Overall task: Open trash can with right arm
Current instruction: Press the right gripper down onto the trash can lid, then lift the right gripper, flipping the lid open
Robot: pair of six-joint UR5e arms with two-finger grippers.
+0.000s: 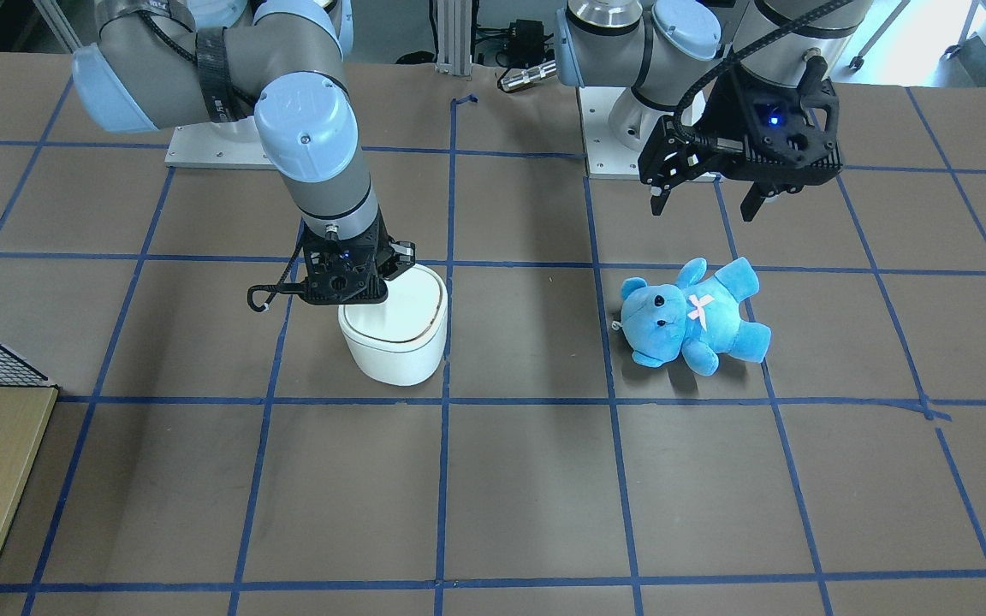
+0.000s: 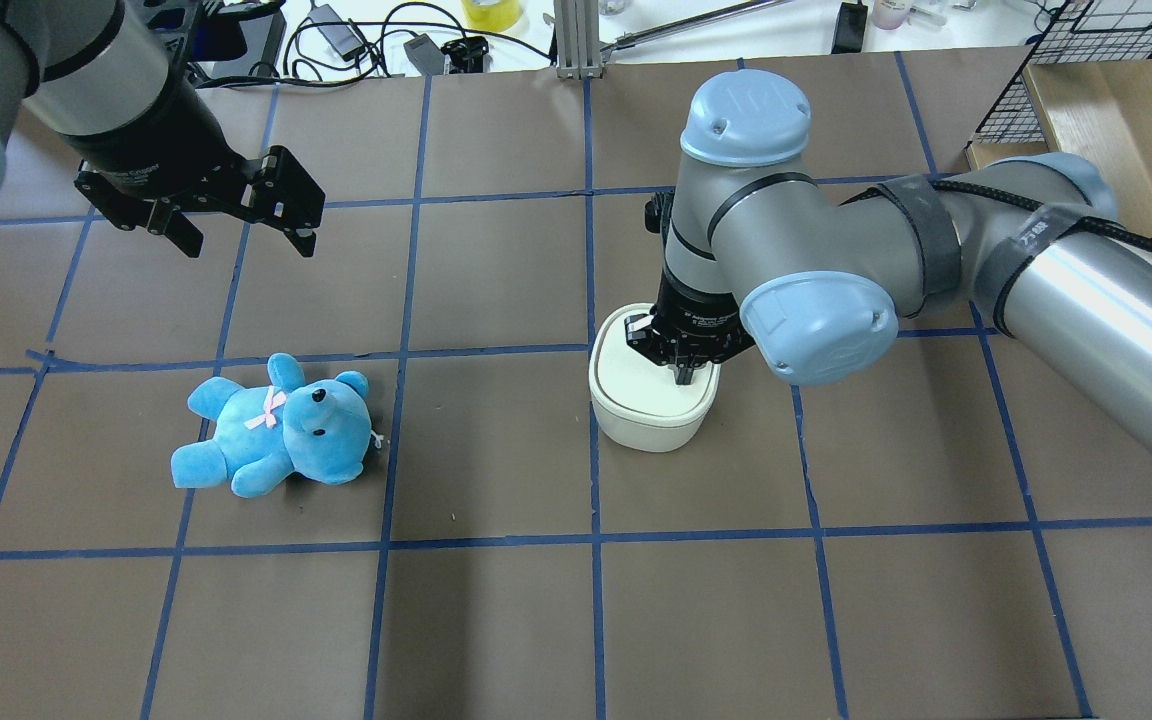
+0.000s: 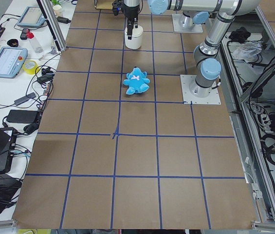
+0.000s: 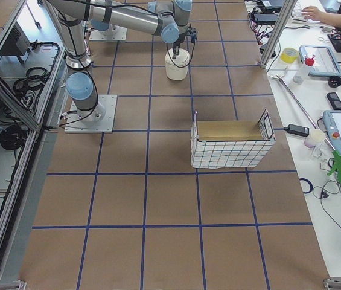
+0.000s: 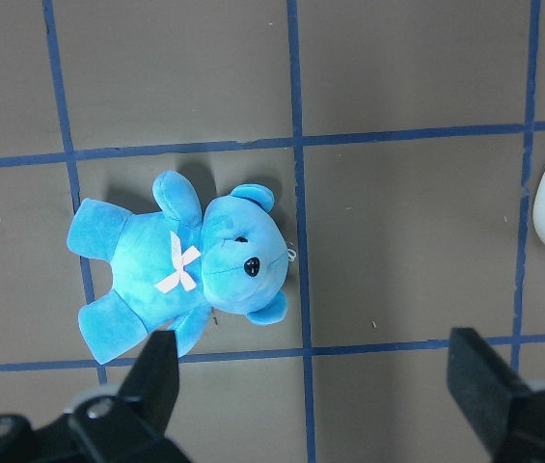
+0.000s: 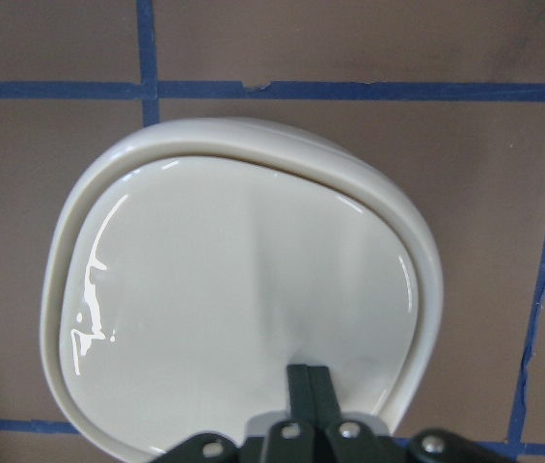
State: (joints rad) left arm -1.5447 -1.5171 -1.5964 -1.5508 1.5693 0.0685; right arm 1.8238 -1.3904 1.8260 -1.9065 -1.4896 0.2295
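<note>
right gripper [image 2: 682,376] is squeezed shut. its two black fingers [image 6: 309,386] are pressed together with nothing between them. it points straight down at the trash can [image 1: 396,346]. the finger tips look like they touch the shiny white lid [image 6: 243,289], close to one edge of it. the lid covers the top of the can and has a thin dark line round its edge. the right arm [image 2: 836,250] bends over the can from the robot's right side, and a black cable loop hangs by the gripper.

the trash can stands upright on the brown surface [image 1: 527,496], on the robot's right half. blue tape lines [image 2: 496,537] cut the surface into squares. the can sits just beside one of these lines, near where two lines cross.

left gripper [image 1: 707,201] is spread wide open and holds nothing. it hangs in the air above the surface and touches nothing. a small blue light shines on it.

a blue teddy bear [image 2: 271,425] lies on its back on the robot's left half, well apart from the trash can. it has a little pink bow [image 5: 177,270] on its chest. the open left gripper is up above the surface, on the robot's side of the bear.

a box [image 4: 230,151] with white wire mesh round it stands on the robot's right half, near the edge of the surface across from the robot, well apart from the can.
</note>
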